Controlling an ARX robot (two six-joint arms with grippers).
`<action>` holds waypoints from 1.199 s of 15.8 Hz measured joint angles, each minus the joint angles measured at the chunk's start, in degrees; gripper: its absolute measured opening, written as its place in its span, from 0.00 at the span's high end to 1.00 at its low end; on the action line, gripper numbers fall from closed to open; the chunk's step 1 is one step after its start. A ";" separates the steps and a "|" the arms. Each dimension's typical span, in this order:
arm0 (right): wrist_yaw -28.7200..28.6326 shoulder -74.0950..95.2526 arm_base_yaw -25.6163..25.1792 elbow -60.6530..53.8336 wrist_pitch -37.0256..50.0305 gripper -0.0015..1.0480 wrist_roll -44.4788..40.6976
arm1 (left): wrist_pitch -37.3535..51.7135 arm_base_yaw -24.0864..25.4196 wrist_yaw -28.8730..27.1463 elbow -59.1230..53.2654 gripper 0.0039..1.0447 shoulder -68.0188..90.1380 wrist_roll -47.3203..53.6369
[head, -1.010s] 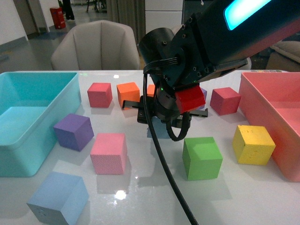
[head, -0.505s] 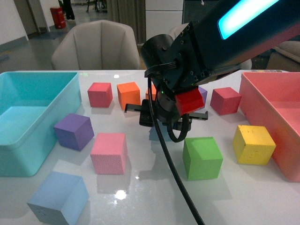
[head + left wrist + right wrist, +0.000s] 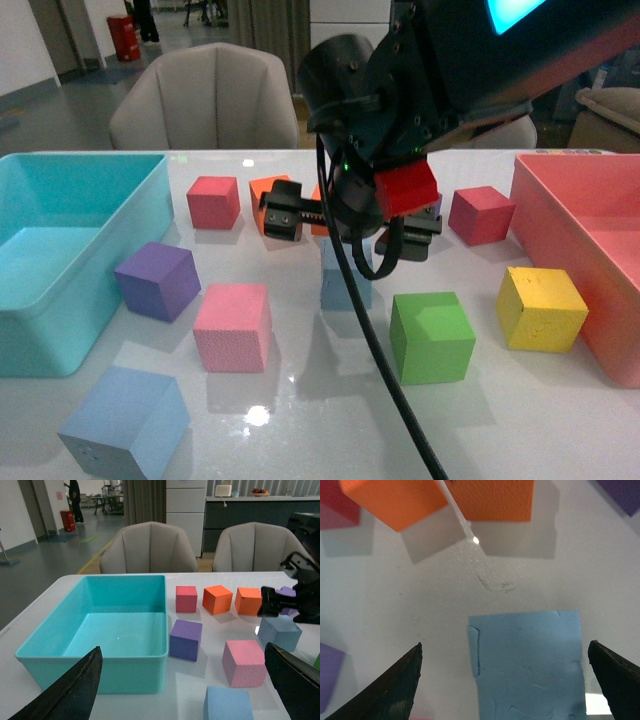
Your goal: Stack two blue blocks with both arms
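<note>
Since half a second ago the right gripper (image 3: pixel 350 225) has climbed, and the blue block (image 3: pixel 345 280) below it, then only a sliver, now shows most of its front face. It sits on the counter (image 3: pixel 520 420) near the middle of the front view, seemingly where it was. The gripper is spread wide. In its wrist view the left finger stands well clear of the block and the right one is right beside its edge, pinching nothing. The left gripper (image 3: pixel 182 650) is spread too, with nothing between its fingers. The second blue block (image 3: pixel 125 420) lies at the lower left, its base cut off by the frame edge. In the front view the block's top shows below the right gripper, crossed by the cable. One finger covers most of an orange cube (image 3: pixel 217 599), and the arm runs out at the upper right. The blocks are matte, grainy foam cubes with faint creases. The counter is glossy white and mirrors them, and the turquoise bin (image 3: pixel 150 215) looks like smooth plastic.
</note>
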 joint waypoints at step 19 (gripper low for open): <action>10.27 -40.52 -6.71 -46.01 33.20 0.06 -5.44 | 0.00 0.00 0.00 0.00 0.06 0.02 0.00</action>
